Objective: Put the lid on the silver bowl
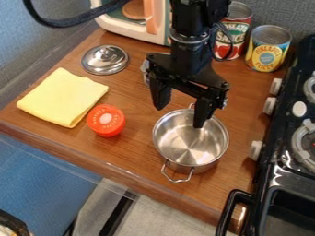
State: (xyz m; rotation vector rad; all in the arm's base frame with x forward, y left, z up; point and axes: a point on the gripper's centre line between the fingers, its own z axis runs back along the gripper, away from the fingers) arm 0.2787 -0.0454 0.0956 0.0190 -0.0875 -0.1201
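The gripper (180, 115) hangs open over the back left edge of the silver bowl, nothing between its fingers. One finger is above the bowl's inside, the other above the wood to its left. The silver bowl (190, 142), a pot with wire handles, stands upright and uncovered on the counter. Its lid (105, 59), silver with a knob on top, lies knob up at the back left, apart from the bowl and the gripper.
A folded yellow cloth (63, 97) and a red-orange capped jar (106, 120) are left of the bowl. Two cans (268, 48) and a toy oven (137, 20) stand at the back. The black stove (285, 156) borders the right side.
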